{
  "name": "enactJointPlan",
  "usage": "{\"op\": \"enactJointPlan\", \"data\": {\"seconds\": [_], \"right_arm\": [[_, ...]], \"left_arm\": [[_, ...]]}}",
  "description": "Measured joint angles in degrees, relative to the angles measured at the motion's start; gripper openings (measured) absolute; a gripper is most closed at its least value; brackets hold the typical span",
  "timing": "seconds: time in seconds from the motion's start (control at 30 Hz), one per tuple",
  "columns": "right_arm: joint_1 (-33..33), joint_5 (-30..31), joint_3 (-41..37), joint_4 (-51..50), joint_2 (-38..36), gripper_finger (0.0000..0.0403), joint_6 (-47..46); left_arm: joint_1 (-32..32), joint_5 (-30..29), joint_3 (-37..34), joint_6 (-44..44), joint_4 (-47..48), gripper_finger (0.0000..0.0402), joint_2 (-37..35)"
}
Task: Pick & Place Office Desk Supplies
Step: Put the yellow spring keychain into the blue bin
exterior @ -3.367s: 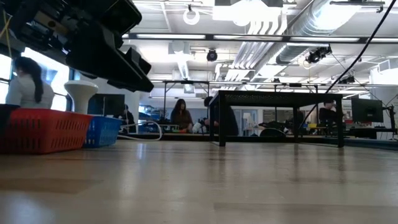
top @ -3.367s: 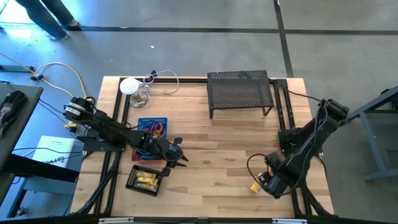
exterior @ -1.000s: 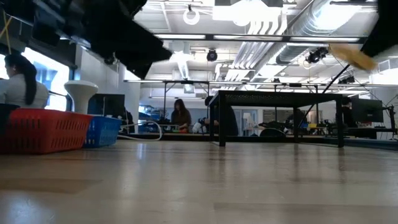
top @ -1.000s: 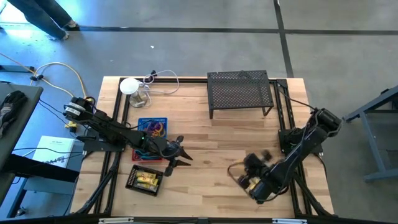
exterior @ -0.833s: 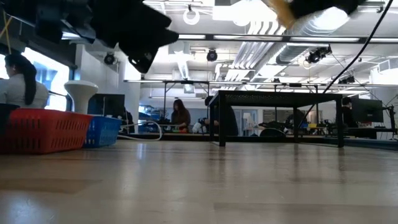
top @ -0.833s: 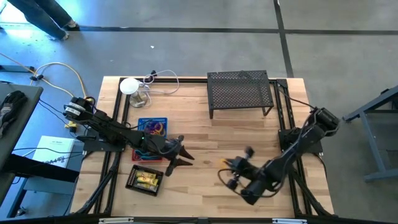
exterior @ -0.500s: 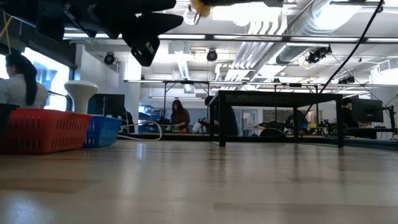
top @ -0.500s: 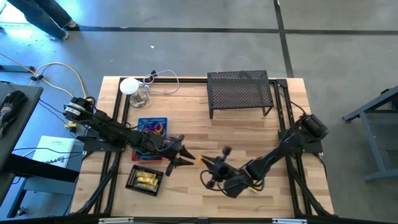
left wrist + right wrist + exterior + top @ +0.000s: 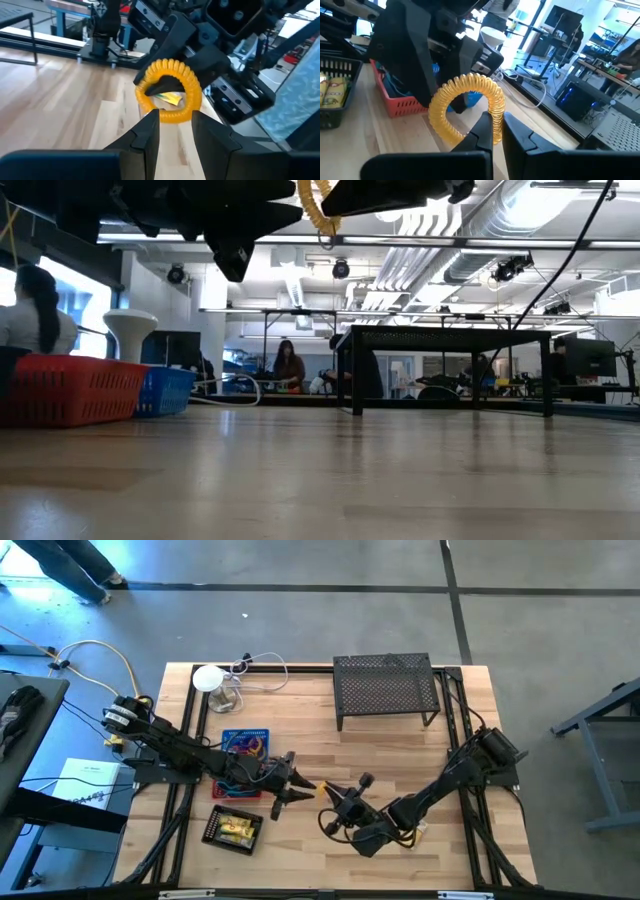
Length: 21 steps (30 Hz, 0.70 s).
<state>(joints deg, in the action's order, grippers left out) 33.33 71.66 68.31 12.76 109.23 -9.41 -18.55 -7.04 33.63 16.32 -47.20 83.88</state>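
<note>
A yellow coiled ring (image 9: 465, 82) hangs in the air over the middle of the table, between my two grippers. My right gripper (image 9: 497, 120) reaches in level from the table's right and is shut on it; the ring (image 9: 307, 785) shows as a small yellow spot in the high view. My left gripper (image 9: 175, 117) comes level from the left and stands open, its fingertips at the ring's (image 9: 170, 67) nearer rim. In the low view the ring (image 9: 318, 205) hangs high above the tabletop. My right gripper pinches one spot of the ring's coiled rim (image 9: 495, 116) between its two fingers, coming level from the table's right. The ring stands upright off the fingertips, lifted clear of the table. My left gripper has the ring's lower rim (image 9: 172, 115) at the gap between its open fingertips; whether they touch it I cannot tell.
Under and beside my left arm stand a blue basket (image 9: 246, 743), a red basket (image 9: 70, 390) and a black basket (image 9: 232, 828) with yellow packets. A black mesh shelf (image 9: 386, 688) stands at the far side, and a white round device (image 9: 208, 678) with a cable at the far left.
My right gripper has swept from the table's near right toward the left, turning its wrist until it points level, and has brought the yellow ring up to my left gripper's fingertips. My left gripper has tipped up a little and stayed open.
</note>
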Motion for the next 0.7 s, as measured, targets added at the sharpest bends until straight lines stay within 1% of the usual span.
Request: {"op": "enactJointPlan", "data": {"seconds": [0.07,0.23,0.33,0.7], "right_arm": [[-0.31,-0.24,0.0,-0.03,0.0,0.0009,0.0],[-1.92,-4.45,0.0,-0.09,0.0,0.0009,-2.2],[-2.66,-5.56,0.02,-0.67,-0.02,0.0009,-2.78],[-2.99,-5.68,0.02,-1.86,-0.04,0.0009,-2.82]], "left_arm": [[0.0,-0.25,0.0,0.34,0.0,0.0111,0.0],[0.0,-0.23,0.0,0.74,0.0,0.0111,0.0],[0.0,-0.24,0.0,0.82,0.0,0.0111,0.0],[0.0,-0.25,0.0,0.87,0.0,0.0111,0.0]]}}
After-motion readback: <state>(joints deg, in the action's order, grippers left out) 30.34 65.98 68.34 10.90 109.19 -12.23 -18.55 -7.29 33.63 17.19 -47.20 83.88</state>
